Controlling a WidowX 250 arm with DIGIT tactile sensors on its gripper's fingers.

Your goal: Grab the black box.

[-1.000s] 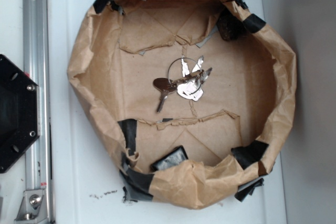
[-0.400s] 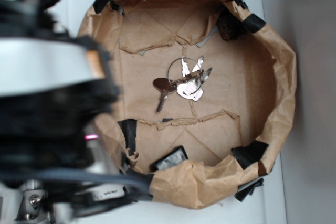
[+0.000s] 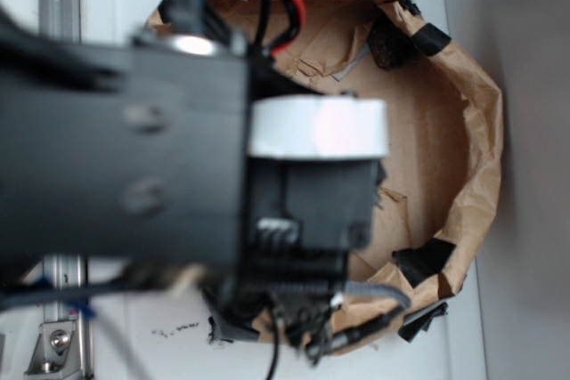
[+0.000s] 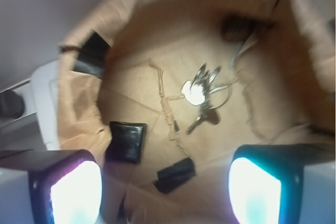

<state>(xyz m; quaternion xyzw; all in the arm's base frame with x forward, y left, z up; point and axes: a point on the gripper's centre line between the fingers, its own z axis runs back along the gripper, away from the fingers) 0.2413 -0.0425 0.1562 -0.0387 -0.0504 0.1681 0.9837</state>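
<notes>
Approach step: hovering over the brown paper bowl (image 4: 79,124), fingers (image 4: 68,190) spread wide and empty. Black box (image 4: 126,141) flat on the bowl floor by its left wall, beside the keys (image 4: 202,95). Next: shift left over it, descend.

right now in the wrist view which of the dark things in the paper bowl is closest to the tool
The black box, flat and glossy, lying nearest the left finger. The dark brown lump sits at the far wall.
</notes>
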